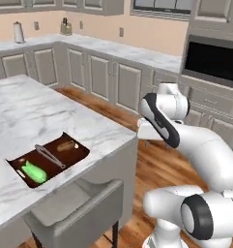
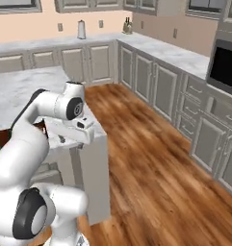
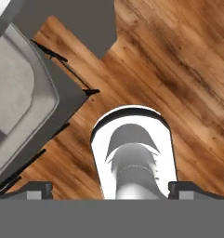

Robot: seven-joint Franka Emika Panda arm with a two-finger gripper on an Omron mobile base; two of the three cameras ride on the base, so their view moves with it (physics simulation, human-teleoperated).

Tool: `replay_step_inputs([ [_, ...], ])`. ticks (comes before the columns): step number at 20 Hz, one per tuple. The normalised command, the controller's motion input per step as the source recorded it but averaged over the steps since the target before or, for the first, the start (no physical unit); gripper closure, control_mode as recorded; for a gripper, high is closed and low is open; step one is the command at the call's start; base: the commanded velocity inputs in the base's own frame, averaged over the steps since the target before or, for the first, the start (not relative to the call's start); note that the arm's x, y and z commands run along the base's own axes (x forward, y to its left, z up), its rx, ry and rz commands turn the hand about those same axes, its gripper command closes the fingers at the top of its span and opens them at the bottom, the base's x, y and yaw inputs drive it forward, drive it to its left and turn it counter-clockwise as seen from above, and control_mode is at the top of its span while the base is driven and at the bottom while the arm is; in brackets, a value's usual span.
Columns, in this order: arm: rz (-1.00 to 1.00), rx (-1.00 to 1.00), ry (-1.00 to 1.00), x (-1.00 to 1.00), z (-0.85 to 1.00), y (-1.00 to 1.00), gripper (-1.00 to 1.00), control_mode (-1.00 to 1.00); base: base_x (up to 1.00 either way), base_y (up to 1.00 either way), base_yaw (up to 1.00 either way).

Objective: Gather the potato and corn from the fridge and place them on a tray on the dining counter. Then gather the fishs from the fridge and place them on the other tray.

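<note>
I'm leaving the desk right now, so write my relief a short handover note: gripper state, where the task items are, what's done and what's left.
Gripper: open, holding nothing, pointing down over the wood floor beside a grey stool.
Brown tray sits on the dining counter near its front edge. The corn and the potato both lie in it, one on each side of the metal tongs.
Done: potato and corn delivered to the tray.
Left: fetch the fish from the fridge and place them on the brown tray.
</note>
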Motion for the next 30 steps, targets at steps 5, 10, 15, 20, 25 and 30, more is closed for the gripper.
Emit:
replay_step_inputs([
  [5,0.00,0.00,0.00,0.00,0.00,0.00,-1.00,1.00,0.14,-0.76,-0.76],
  [10,0.00,0.00,0.00,0.00,0.00,0.00,-1.00,1.00,0.30,-0.44,-0.73],
  [15,0.00,0.00,0.00,0.00,0.00,0.00,-1.00,1.00,0.51,-0.35,-0.72],
  [20,0.00,0.00,0.00,0.00,0.00,0.00,-1.00,1.00,0.67,-0.29,-0.70],
  [25,0.00,0.00,0.00,0.00,0.00,0.00,-1.00,1.00,0.83,0.00,-0.65],
  [30,0.00,0.00,0.00,0.00,0.00,0.00,-1.00,1.00,0.68,0.48,-0.49],
])
